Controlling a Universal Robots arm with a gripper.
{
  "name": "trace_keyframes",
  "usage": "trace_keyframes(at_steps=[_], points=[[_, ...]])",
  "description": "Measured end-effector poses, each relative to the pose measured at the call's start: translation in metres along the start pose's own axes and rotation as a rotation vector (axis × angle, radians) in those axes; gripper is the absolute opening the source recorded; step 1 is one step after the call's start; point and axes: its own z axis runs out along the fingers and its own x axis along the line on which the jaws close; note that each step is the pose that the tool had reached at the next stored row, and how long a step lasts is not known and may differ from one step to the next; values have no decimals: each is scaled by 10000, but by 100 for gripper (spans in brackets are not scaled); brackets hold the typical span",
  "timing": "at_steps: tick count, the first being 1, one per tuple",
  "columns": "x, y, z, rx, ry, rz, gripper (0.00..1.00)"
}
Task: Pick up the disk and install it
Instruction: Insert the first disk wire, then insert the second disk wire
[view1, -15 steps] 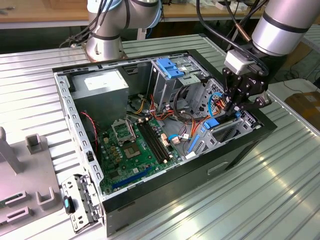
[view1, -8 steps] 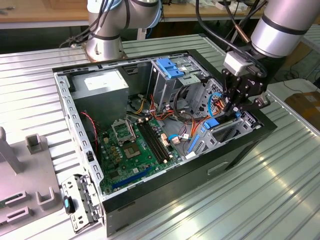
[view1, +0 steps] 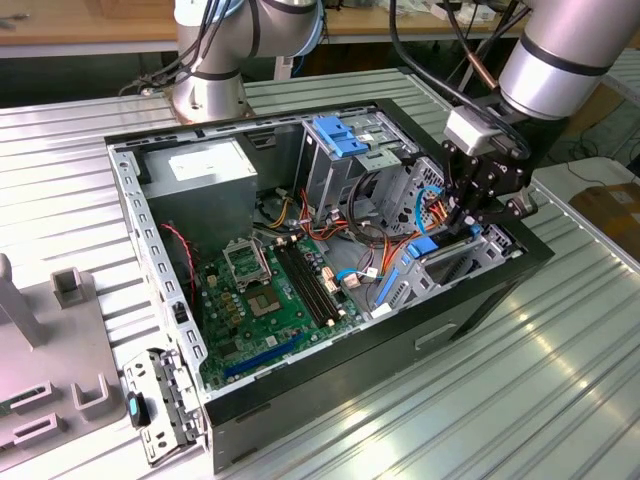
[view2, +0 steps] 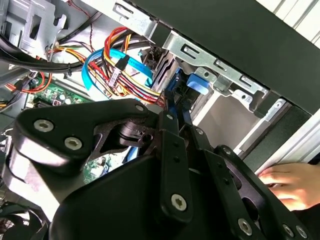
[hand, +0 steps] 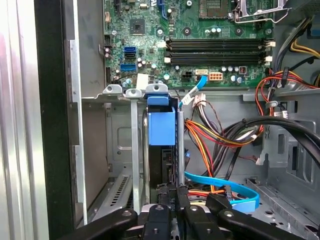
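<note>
Outside, in the exterior view, we are hanging our black gripper (view1: 470, 222) over the open black computer case (view1: 480, 300) on the ribbed metal table (view1: 560, 380). In the first wrist view, our fingers (hand: 182, 197) are pinching the grey, blue-railed disk (hand: 161, 127), standing edgewise in its metal bay. In the second wrist view, a hand (view2: 292, 182) is resting beside the case.

Surface: ribbed silver metal table (view1: 560, 370).
On it, centre: open black desktop computer case (view1: 470, 305), lying on its side.
On it, exterior view's left: flat grey fixture plate (view1: 45, 385) with small upright grey blocks.
Far edge: robot arm's round silver base (view1: 208, 95).
</note>
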Motion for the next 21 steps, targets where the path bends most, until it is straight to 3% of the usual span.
trace_keyframes(at_steps=[1, 2, 3, 4, 5, 7, 21], points=[[0, -2, -43, 0, -1, 0, 24], [1, -6, -110, 0, 3, -1, 24], [1, -8, -139, 0, 2, 0, 24], [1, -8, -138, 0, 1, 0, 24], [1, -8, -139, 0, 2, 0, 16], [1, -8, -141, 0, 4, -1, 11], [1, -11, -159, -1, 10, -1, 11]])
